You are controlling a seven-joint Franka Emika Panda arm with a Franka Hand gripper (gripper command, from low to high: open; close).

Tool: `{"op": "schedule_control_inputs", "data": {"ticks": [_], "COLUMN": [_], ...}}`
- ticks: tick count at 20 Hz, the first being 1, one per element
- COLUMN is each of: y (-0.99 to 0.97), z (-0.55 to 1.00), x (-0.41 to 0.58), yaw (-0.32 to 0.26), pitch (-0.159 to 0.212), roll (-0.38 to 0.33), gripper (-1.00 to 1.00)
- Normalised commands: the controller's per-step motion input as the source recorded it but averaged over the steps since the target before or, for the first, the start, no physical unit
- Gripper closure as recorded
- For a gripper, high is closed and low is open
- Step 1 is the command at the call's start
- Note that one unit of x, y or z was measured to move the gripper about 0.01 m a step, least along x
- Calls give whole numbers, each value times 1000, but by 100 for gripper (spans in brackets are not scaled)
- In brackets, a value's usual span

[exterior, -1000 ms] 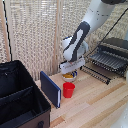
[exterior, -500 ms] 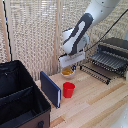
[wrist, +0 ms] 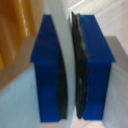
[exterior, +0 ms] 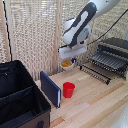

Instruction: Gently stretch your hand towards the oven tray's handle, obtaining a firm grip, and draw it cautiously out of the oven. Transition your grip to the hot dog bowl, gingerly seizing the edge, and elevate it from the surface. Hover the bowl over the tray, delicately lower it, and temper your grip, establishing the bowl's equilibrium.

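One hot dog bowl point(exterior: 67, 63) risen, one red cup point(exterior: 68, 89).

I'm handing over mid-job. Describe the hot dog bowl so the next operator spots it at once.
Find the white arm in the middle of the exterior view; the bowl hangs right under its gripper, clear of the table. It is small, round and cream with orange-yellow food inside, unlike the red cup standing on the wood below.
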Motion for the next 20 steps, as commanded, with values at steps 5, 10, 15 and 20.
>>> {"op": "schedule_control_inputs", "data": {"ticks": [5,10,15,20], "y": [-5,-77,-153,-366], "z": [798,763,540,386], "x": [28,62,105,200], "yaw": [-342,-333,-295,-220], "pitch": [10,17,-63,-140], "roll": [-6,0,-15,-1], "gripper": [100,100,100,100]}}
